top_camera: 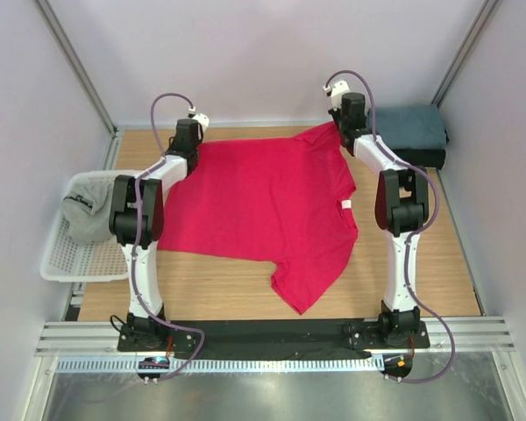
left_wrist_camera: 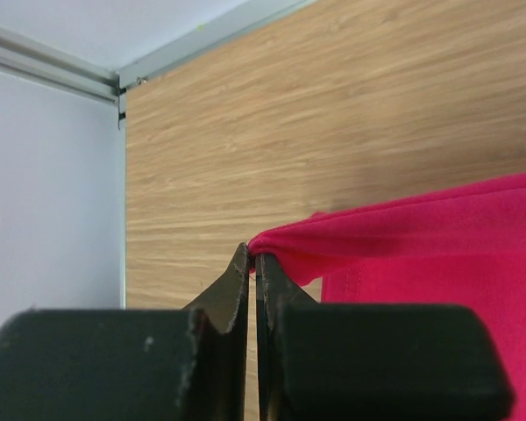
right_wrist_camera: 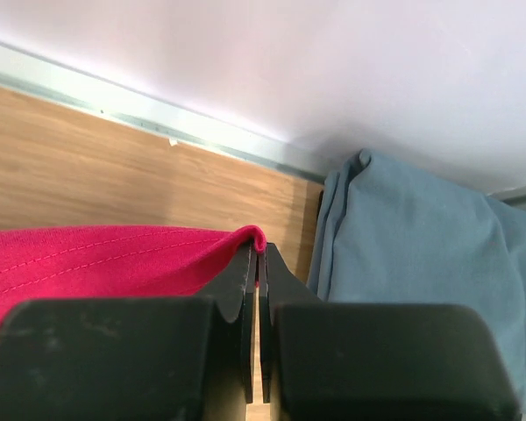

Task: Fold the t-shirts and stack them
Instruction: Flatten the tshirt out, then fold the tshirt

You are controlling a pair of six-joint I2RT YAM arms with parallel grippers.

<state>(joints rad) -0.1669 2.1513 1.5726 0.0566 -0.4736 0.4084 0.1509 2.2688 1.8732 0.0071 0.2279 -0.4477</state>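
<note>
Four tees counted. One crimson-red tee (top_camera: 263, 210) lies spread wide over the middle of the wooden table (top_camera: 421, 281), one sleeve pointing toward the near edge and a small white tag (top_camera: 345, 205) showing on its right side. Its two far corners are in my grip. My left gripper (left_wrist_camera: 252, 259) has its fingers together on a fold of red cloth at the far-left corner, and my right gripper (right_wrist_camera: 259, 250) is clamped the same way on a red fold at the far-right corner. In both wrist views the pinched edge sits a little off the wood, with shadow under it. One slate-blue tee (top_camera: 410, 127), folded, rests in the far-right corner of the table, just beside my right gripper and apart from the red cloth. It lies on top of one black tee (top_camera: 425, 159), of which only the near edge shows. One light grey tee (top_camera: 88, 206), crumpled and with a dark mark on it, lies in the far end of one white mesh basket (top_camera: 70, 263), off the table's left side, beside my left arm. Two arms, both reaching toward the far edge.
</note>
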